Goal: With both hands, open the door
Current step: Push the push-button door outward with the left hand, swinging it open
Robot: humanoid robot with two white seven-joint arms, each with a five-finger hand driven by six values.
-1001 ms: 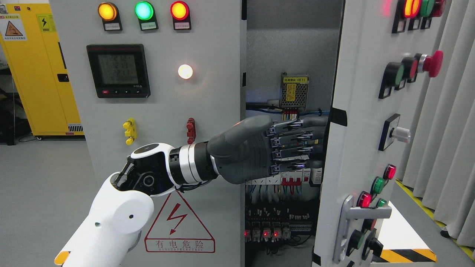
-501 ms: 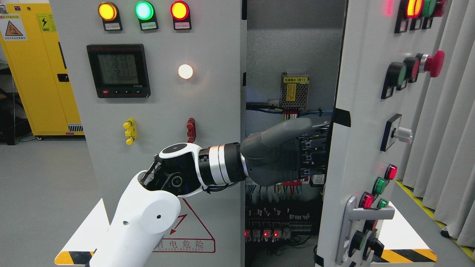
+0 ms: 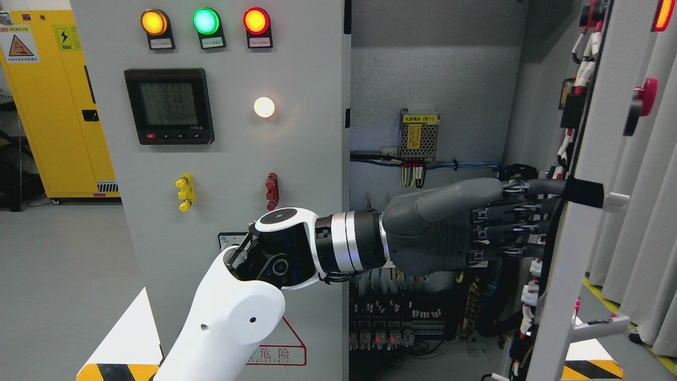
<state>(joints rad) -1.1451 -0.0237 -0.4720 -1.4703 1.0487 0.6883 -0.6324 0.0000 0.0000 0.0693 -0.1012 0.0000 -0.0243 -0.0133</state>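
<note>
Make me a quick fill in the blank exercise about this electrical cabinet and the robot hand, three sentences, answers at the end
1. The left hand pushes against the inner side of the ____ door.
2. Of the three indicator lamps atop the left door, the middle lamp glows ____.
3. The power supply inside the cabinet carries a ____ label.

Missing words: right; green; yellow

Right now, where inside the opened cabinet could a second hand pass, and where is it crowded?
Free: the upper opening between the left panel's edge and the right door, above the power supply. Crowded: the left robot hand at mid-height, breakers and wiring below.
</note>
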